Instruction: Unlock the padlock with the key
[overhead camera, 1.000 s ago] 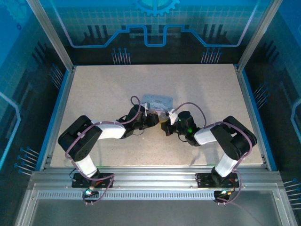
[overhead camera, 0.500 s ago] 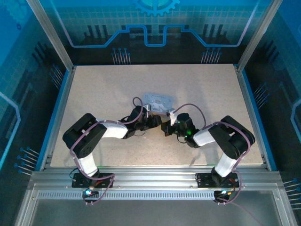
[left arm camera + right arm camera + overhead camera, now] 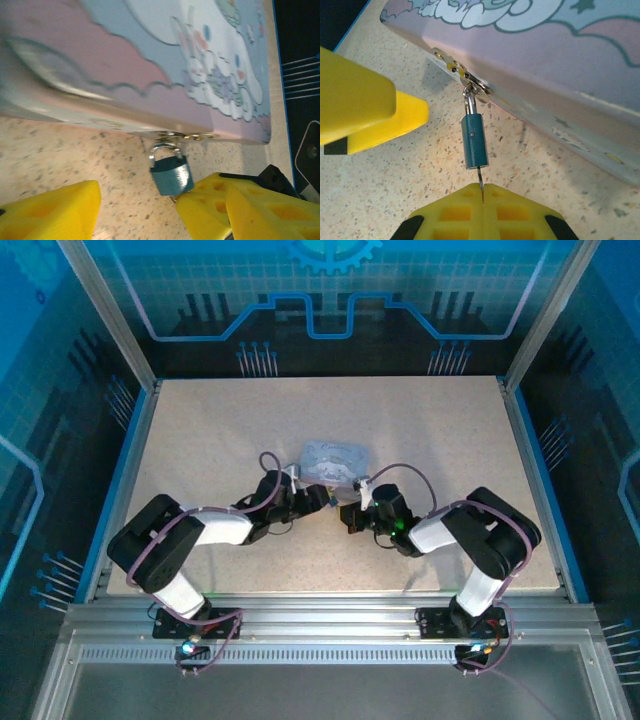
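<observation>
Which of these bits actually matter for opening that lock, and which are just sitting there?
In the job: padlock, key at its underside, right pincer shut on the key, left pincer open nearby.
Just there: cartoon tin the padlock hangs from, table.

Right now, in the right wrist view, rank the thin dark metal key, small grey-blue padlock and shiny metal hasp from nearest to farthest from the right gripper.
From the right gripper:
1. thin dark metal key: pinched between its fingertips, bottom centre.
2. small grey-blue padlock: directly above, key entering its base.
3. shiny metal hasp: highest, upper left, on the edge of the printed tin.
</observation>
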